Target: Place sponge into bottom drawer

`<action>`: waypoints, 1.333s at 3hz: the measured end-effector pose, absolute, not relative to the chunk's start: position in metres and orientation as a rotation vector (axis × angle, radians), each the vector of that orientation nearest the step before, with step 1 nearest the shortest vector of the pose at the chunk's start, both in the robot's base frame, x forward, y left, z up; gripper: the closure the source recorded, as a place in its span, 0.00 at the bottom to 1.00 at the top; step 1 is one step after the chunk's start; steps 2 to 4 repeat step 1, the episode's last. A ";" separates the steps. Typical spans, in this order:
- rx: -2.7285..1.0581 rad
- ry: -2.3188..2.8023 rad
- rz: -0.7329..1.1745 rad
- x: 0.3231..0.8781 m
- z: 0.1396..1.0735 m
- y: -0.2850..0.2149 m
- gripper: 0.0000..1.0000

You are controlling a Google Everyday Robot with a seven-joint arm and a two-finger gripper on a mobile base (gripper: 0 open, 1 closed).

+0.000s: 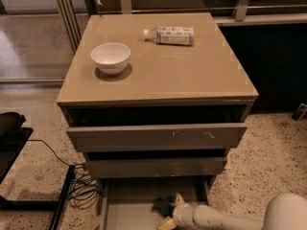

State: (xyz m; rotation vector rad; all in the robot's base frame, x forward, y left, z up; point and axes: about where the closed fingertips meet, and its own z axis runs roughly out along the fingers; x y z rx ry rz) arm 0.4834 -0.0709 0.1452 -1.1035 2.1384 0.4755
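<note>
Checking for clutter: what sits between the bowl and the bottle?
Camera view: only bare cabinet top between bowl and bottle. Gripper is down in the bottom drawer, at the sponge.

lab-like: terrazzo floor, cables, pincer in bottom drawer.
</note>
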 end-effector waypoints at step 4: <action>-1.104 2.138 0.476 0.483 0.145 -0.071 0.00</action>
